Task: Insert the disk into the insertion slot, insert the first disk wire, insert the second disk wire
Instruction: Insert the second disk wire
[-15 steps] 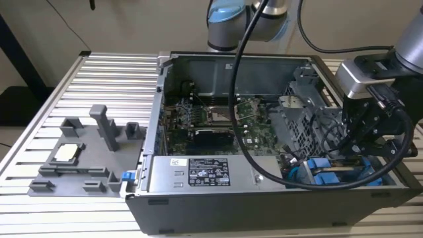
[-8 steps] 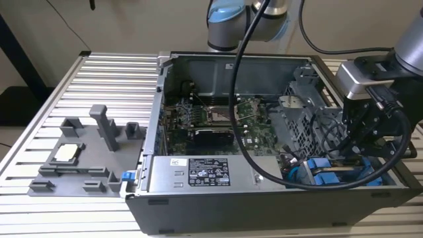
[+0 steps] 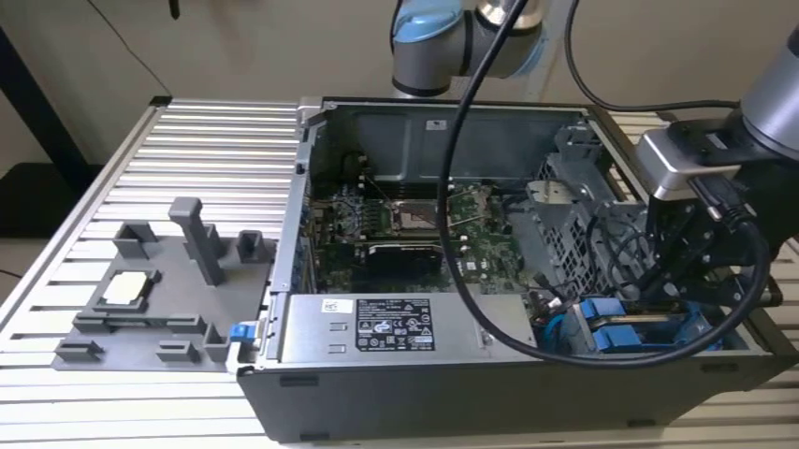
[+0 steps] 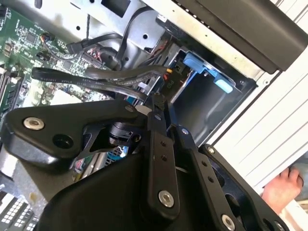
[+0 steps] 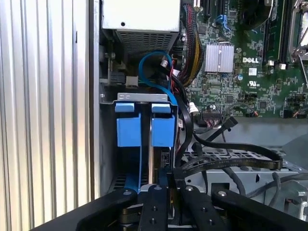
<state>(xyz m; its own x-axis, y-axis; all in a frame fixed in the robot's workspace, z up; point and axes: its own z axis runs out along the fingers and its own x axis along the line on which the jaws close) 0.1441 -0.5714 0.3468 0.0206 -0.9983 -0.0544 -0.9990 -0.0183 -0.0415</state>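
The disk's bright blue carrier (image 3: 624, 329) sits in the insertion slot (image 3: 568, 327) at the case's front corner on the exterior view's right. In the first wrist view the blue carrier tabs (image 5: 144, 127) stand inside the grey bay wall (image 5: 107, 144). My gripper (image 5: 161, 182) hangs just over the bay, shut on the end of a flat black disk wire (image 5: 226, 161). In the second wrist view the gripper (image 4: 156, 108) meets that black wire (image 4: 96, 76) beside the bay (image 4: 207, 103) and its blue tabs (image 4: 197, 62).
The open computer case (image 3: 500, 393) lies on a slatted table (image 3: 200, 150). A grey power-supply box (image 3: 399, 327) and green motherboard (image 3: 413, 224) fill the case. A grey parts fixture (image 3: 150, 299) lies on the exterior view's left. A person's hand (image 4: 284, 187) rests outside the case.
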